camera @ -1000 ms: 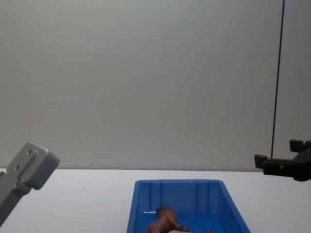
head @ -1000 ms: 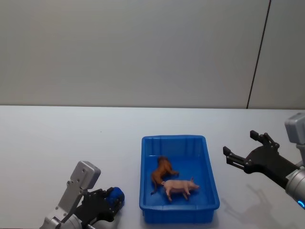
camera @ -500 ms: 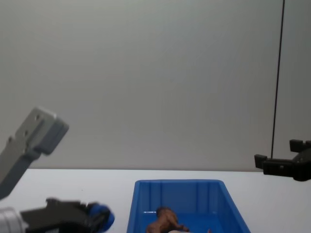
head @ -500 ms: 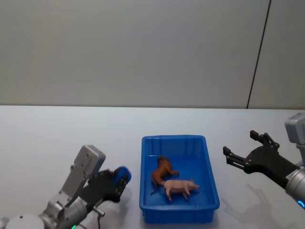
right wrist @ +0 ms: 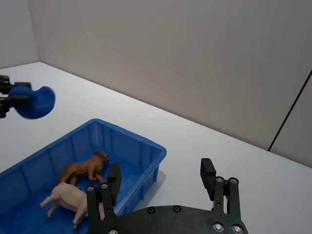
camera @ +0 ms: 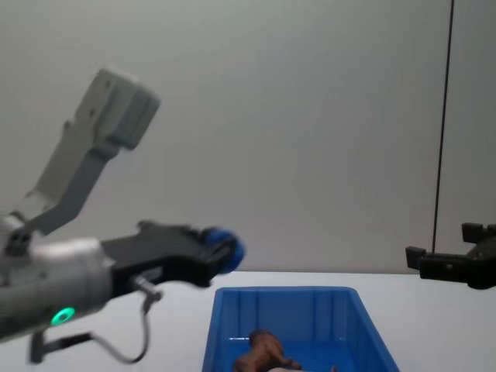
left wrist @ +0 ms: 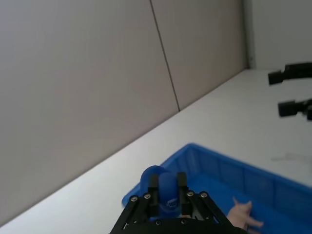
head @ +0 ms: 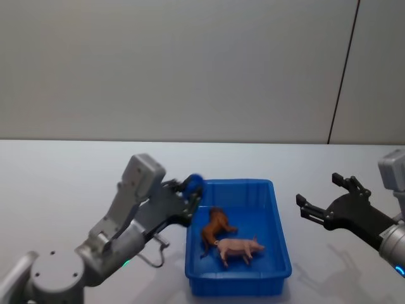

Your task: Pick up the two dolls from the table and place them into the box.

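Both dolls, brown one [head: 216, 229] and pink one [head: 239, 248], lie in the box [head: 238, 288]. My left claw [head: 190, 193] grips a blue object [head: 195, 184] above the box's corner; right claw [head: 321, 204] hangs open over the desk [head: 76, 177], idle.

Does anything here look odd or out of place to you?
One thing: the left gripper is shut on a small blue ball-like object, held up by the blue box's far left corner. Both dolls, the reddish-brown one and the pink pig, already lie inside the box. The right gripper hangs open beside it.
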